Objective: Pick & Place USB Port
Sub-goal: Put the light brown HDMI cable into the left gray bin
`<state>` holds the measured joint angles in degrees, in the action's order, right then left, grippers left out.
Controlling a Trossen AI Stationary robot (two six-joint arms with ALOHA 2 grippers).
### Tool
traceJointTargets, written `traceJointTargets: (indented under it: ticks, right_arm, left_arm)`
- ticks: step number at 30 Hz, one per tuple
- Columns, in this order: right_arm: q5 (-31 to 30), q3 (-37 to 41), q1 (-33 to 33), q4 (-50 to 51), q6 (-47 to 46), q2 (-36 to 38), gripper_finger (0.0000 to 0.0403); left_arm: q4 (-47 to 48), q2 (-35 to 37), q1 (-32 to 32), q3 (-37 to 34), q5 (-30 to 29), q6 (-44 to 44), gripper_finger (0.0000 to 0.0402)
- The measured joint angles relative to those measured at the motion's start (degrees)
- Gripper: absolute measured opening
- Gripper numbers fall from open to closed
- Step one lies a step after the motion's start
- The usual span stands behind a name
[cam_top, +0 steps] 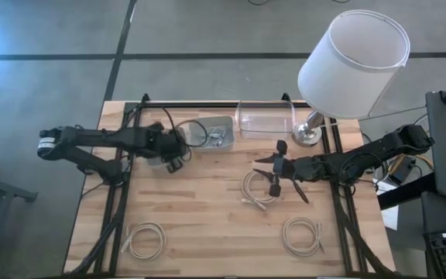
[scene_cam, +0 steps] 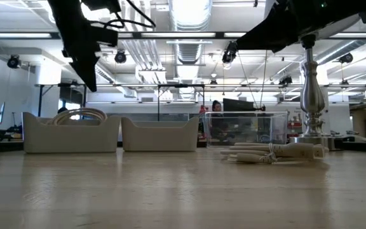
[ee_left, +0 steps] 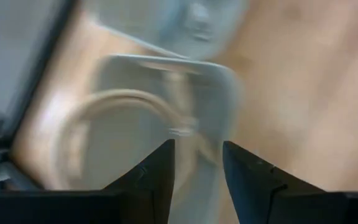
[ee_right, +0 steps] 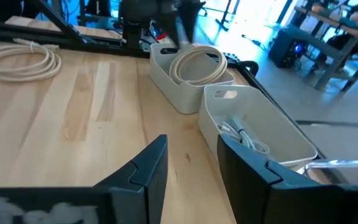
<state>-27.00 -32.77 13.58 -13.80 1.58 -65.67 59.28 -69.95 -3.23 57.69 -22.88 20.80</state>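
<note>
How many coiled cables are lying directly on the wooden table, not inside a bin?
3. One coil lies at the near-left corner, one at the near right, and one in the middle, under the right end effector. More cables lie in the bins and are not counted.

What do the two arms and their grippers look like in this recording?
Both arms are dark, slim and jointed. The left arm has a pale band at its outer end and black cables looping near its wrist. Each gripper, left gripper and right gripper, has two flat, tapered black fingers.

White lamp [cam_top: 352, 56] at table's [cam_top: 207, 232] far right corner; monitor off the table's right side.
</note>
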Motion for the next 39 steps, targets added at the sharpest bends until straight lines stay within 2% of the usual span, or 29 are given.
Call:
traceJointTargets:
  ticks: [3, 6, 12, 15, 23, 26, 31, 35, 39]
  right_arm:
    - [-0.02, 0.0, 0.0, -0.07, 1.98, 0.0, 0.0138]
    - [-0.02, 0.0, 0.0, -0.07, 2.99, 0.0, 0.0141]
    - [-0.02, 0.0, 0.0, -0.09, 3.1, 0.0, 0.014]
    - [-0.02, 0.0, 0.0, -0.09, 3.09, 0.0, 0.0139]
    - [-0.02, 0.0, 0.0, -0.07, 1.51, 0.0, 0.0144]
    - [-0.02, 0.0, 0.0, -0.07, 1.41, 0.0, 0.0141]
    - [-0.02, 0.0, 0.0, -0.05, 1.43, 0.0, 0.0137]
    - [-0.02, 0.0, -0.02, -0.05, 1.45, 0.0, 0.014]
    - [-0.02, 0.0, 0.0, 0.01, 1.6, 0.0, 0.0145]
  left_arm:
    - [-0.04, 0.0, 4.11, 0.0, 5.84, 0.67, 0.0138]
    - [-0.07, 0.0, 9.31, -0.03, 8.8, 1.04, 0.0138]
    - [-0.17, 0.0, 22.34, -1.15, 9.61, 6.15, 0.0138]
    - [-0.37, 0.02, 29.3, -2.24, 12.59, 7.99, 0.0138]
    - [-8.52, 0.02, 45.99, -7.78, 14.58, 10.75, 0.0138]
    - [-14.44, 0.01, 48.79, -11.14, 14.43, 14.09, 0.0138]
    - [-23.35, 0.0, 49.6, -17.03, 15.05, 17.38, 0.0138]
    - [-29.96, 0.0, 49.62, -20.58, 19.48, 18.11, 0.0138]
    - [-30.81, -0.02, 49.68, -22.35, 24.33, 19.18, 0.0136]
